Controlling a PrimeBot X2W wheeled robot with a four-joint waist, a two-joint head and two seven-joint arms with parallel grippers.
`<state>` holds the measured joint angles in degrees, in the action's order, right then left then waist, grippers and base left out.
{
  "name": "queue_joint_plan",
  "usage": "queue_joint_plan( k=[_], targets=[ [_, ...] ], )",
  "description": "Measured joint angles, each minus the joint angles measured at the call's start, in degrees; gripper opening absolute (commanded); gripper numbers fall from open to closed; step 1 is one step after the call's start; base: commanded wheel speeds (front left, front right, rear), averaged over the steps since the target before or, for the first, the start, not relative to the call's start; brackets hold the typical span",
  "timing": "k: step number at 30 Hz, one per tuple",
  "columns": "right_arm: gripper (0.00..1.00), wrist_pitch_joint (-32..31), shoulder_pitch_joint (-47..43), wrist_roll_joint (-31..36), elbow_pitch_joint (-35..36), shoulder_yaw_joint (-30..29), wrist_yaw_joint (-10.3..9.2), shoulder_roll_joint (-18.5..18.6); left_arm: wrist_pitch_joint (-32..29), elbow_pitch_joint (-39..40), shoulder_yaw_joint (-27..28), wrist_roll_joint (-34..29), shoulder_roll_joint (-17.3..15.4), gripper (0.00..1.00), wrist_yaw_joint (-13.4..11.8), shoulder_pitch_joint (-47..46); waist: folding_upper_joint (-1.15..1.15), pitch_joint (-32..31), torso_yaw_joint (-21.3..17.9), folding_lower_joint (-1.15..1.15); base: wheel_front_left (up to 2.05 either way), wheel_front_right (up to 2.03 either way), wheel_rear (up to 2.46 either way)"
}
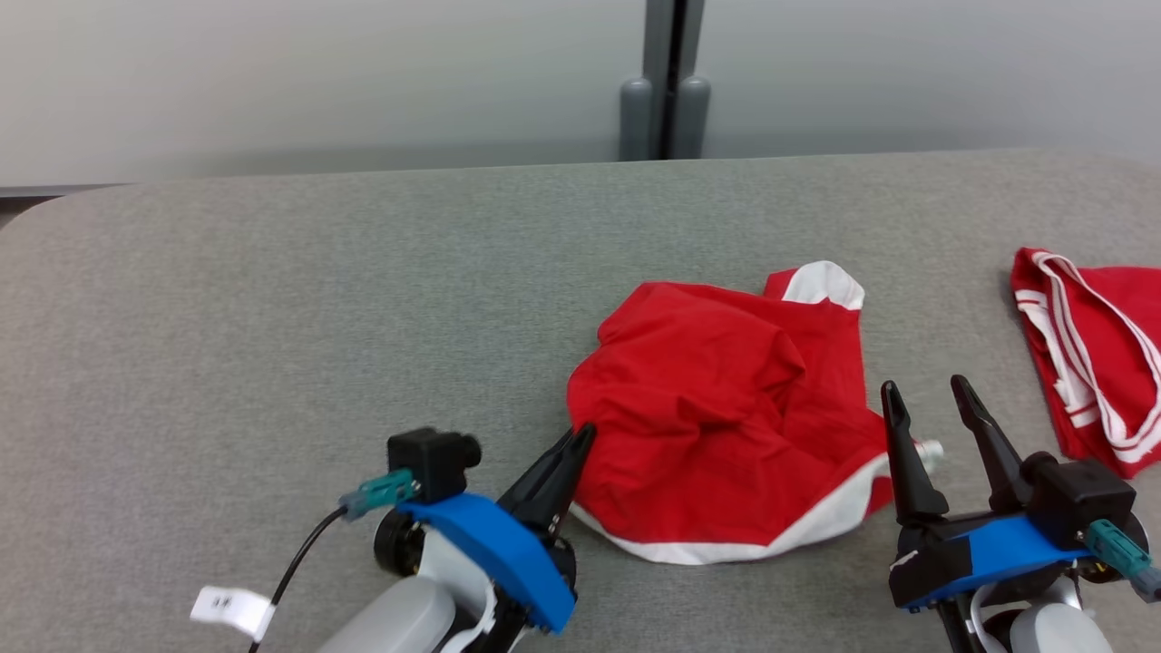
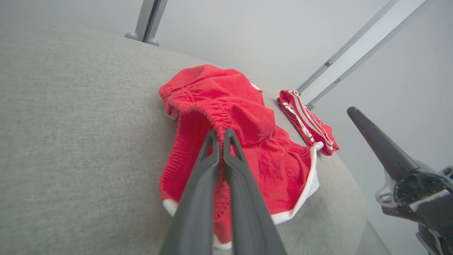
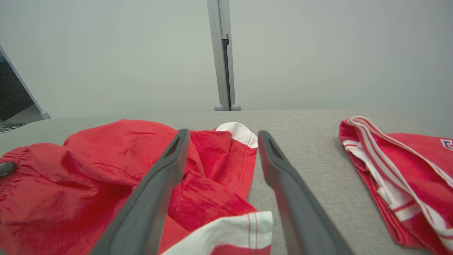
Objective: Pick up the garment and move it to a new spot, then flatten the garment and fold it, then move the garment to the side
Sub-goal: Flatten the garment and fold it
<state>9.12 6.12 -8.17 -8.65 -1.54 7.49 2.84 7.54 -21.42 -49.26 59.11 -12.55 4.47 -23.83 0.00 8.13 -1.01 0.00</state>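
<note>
Head view, lower left: small white paper tag (image 1: 231, 609) on a thin black cable (image 1: 299, 553).
Surface: grey fabric-covered table (image 1: 272, 317), spanning the frame from left to right.
Left gripper (image 1: 585, 433): low, left of centre; two dark fingers pressed together, tips clamped on the left edge of the crumpled red cloth garment with white trim (image 1: 726, 408).
Left wrist view: same pinch at mid-frame (image 2: 221, 131), fingertips meeting on the gathered red hem, cloth spreading to the lower right.
Garment place: centre of the head view, lying on the table in a loose heap, white band along its lower edge, white patch at its upper right.
Background: grey upright post (image 1: 667, 91), top centre, behind the table's far edge.
Right gripper (image 1: 927, 388): lower right, fingers well apart, nothing between them; left finger over the garment's right edge, right finger over bare table.
Right wrist view: spread fingers (image 3: 223, 134), garment at left and centre.
Far right: folded red cloth piece with white stripes (image 1: 1097, 363), apart from the garment, cut off by the frame edge.
</note>
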Motion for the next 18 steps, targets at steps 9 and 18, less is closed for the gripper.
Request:
queue_joint_plan(
  k=[9, 18],
  targets=[
    [1.0, -1.0, -1.14, 0.14, 1.74, -0.24, 0.0, 0.0, -0.9, 11.6, 3.85, 5.5, -4.59, 0.0, -9.32, 11.02, 0.0, -0.21, 2.7, 0.0, 0.0, 0.0, 0.0],
    [1.0, -1.48, -1.11, -0.04, 2.33, 1.07, 0.0, 0.01, 0.12, 2.58, 7.16, 5.13, -4.22, 0.0, -14.56, 7.39, 0.0, 1.04, 0.61, 0.0, 0.0, 0.0, 0.0]
  ],
)
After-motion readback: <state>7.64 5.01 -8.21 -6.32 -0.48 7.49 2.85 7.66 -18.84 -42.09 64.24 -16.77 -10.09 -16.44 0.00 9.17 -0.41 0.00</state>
